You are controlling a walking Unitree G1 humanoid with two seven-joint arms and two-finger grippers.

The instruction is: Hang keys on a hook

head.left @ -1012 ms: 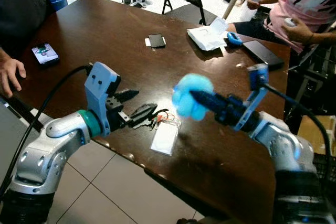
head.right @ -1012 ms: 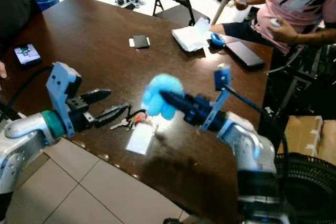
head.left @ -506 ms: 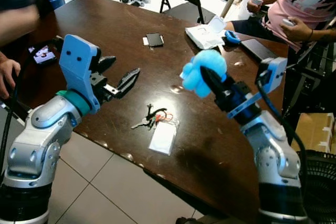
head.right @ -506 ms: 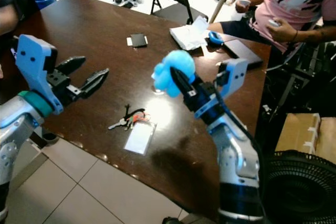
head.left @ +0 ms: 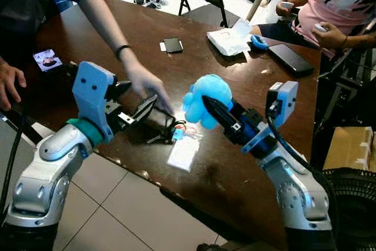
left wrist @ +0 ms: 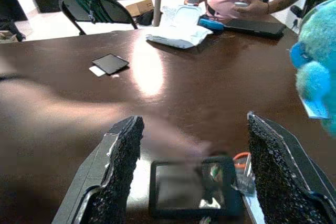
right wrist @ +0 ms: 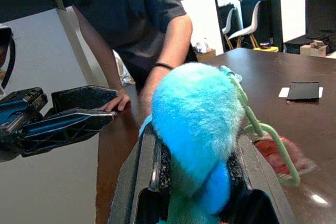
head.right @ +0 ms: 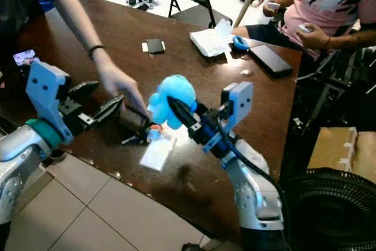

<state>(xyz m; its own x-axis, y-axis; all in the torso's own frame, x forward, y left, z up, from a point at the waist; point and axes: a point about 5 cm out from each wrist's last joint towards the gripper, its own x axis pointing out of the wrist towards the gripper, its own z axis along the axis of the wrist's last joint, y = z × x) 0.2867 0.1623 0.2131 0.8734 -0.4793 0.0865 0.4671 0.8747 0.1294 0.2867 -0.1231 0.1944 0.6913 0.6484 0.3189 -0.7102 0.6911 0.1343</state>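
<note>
The table [head.left: 247, 104] is dark brown and glossy. On it the keys [head.left: 176, 132] show a red and a pale blue tag beside a white card [head.left: 184, 154]. The fluffy toy [head.left: 205, 99] above the table is bright turquoise, with a pale green loop [right wrist: 262, 129].
</note>
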